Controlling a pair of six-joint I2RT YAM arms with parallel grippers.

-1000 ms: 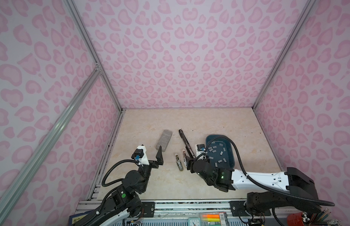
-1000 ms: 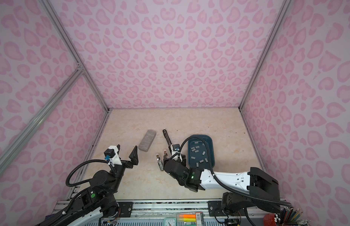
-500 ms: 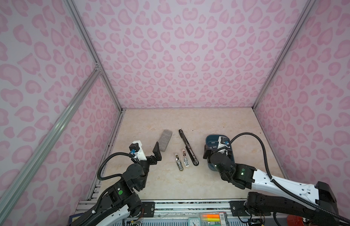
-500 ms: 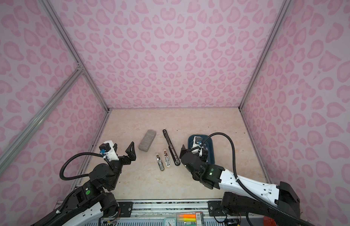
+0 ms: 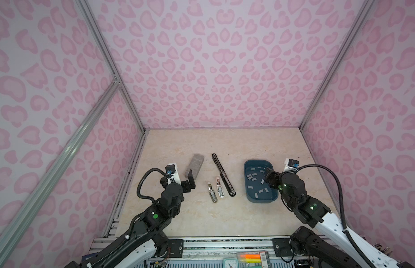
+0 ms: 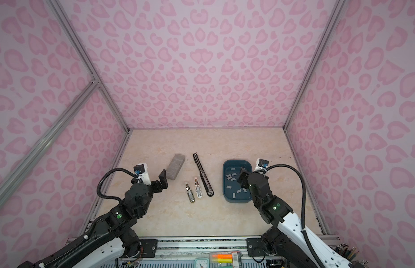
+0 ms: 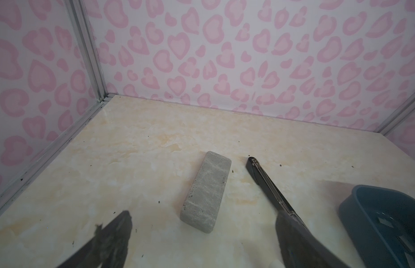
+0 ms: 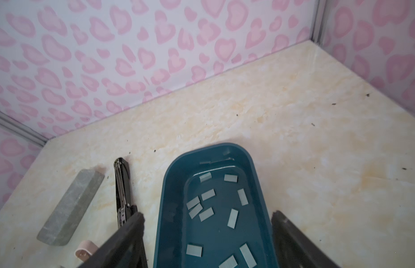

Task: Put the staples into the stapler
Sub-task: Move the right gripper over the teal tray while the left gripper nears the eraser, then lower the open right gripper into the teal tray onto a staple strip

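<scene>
Field notes: we find the staples lying loose, about a dozen short grey strips scattered flat on the floor of a dark blue tray at the right of the beige table. The right gripper hangs over the near end of that tray, its jaws spread wide and grasping nothing. In the right wrist view nearly the whole width of the tray sits between them. The stapler, black and folded out long and flat, lies just left of the tray, and in both top views it runs away from us and slightly leftward. We cannot tell whether its channel holds any strip. Beside its near end two small things lie side by side: a pink and white piece nearest it, then a bare metal piece. We cannot tell what they are. Further left a grey speckled block lies flat. The left gripper is released and empty, jaws far apart, at the block's near end. In the left wrist view the block lies ahead of the gap, apart from both jaws.
</scene>
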